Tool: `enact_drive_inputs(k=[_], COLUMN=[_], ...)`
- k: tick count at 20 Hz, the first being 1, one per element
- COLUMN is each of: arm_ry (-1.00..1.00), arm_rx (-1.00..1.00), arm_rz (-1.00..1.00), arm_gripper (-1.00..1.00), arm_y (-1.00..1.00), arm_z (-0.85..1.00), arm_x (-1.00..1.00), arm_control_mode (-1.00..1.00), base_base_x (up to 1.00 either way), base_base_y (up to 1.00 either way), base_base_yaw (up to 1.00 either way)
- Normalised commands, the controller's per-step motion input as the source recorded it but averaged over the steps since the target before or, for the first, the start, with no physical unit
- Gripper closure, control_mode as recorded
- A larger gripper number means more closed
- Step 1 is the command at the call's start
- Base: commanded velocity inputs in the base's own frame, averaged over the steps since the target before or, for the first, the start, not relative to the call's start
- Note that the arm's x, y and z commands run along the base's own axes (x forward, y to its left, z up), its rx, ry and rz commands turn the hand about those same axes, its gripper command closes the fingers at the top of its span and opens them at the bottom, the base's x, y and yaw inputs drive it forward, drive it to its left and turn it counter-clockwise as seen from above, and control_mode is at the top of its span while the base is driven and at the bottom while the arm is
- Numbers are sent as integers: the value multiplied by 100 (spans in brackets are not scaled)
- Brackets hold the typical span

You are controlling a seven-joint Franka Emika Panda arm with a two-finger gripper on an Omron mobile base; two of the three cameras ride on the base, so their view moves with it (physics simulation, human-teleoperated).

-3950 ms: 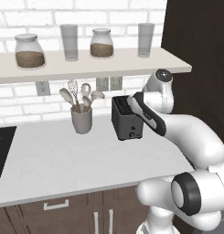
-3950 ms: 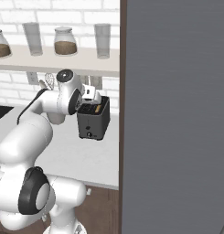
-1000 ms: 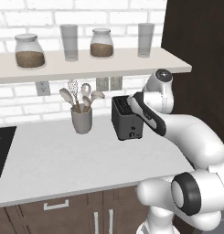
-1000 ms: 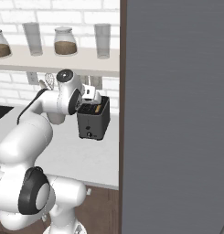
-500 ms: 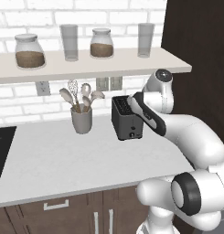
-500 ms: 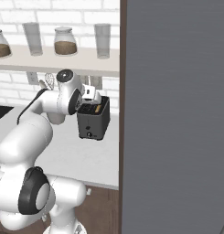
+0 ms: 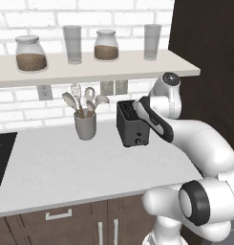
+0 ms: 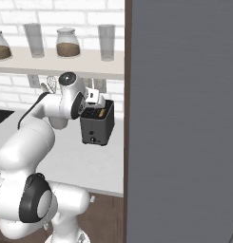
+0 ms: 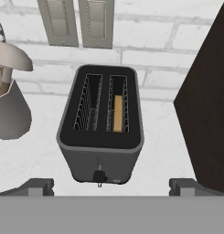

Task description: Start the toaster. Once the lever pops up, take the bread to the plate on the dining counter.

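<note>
Gripper (image 9: pixel 111 186) spread wide and empty at bottom of hand view, poised over toaster (image 9: pixel 101 126) at centre frame, bread (image 9: pixel 118 114) down in right-hand slot.

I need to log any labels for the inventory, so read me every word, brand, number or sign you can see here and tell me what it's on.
None: no readable text in any view.
The toaster carries no brand or markings by its knob.
The two jars and two glasses on the shelf are unlabelled.
The wall outlets and utensil crock are plain.
</note>
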Motion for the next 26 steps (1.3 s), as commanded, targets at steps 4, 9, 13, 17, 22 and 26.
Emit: enact_drive_inputs(k=[4,9,13,17,22,26], arm_ry=[0,0,0,0,0,0], arm_rx=[0,0,0,0,0,0], arm_rz=[0,0,0,0,0,0], arm_gripper=[-100,-100,-100,-100,-100,-100], arm_y=[0,0,0,0,0,0], arm_z=[0,0,0,0,0,0], arm_x=[0,0,0,0,0,0], arm_control_mode=[-100,-100,-100,-100,-100,-100], base_base_x=[0,0,0,0,0,0], base_base_y=[0,0,0,0,0,0], base_base_yaw=[0,0,0,0,0,0])
